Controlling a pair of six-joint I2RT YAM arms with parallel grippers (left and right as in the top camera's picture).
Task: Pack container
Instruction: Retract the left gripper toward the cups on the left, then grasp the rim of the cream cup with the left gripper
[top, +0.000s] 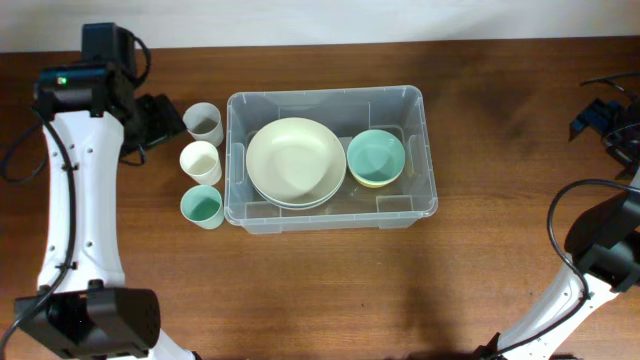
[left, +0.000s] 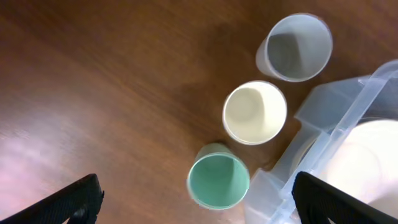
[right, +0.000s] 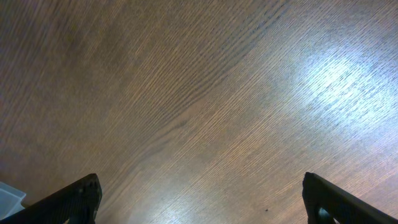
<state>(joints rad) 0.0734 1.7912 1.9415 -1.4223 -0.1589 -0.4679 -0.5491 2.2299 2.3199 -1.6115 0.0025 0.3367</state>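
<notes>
left fingers (left: 73, 202) wide, empty | right fingers (right: 74, 200) wide, empty | both cut off below

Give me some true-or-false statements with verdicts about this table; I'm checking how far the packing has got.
1. The cream cup stands inside the container. False: it stands on the table outside it.
2. Stacked plates lie in the container. True.
3. A teal bowl sits in the container beside the plates. True.
4. The left gripper holds the grey cup. False: it is open and holds nothing.
5. The right gripper is open above the table. True.
</notes>
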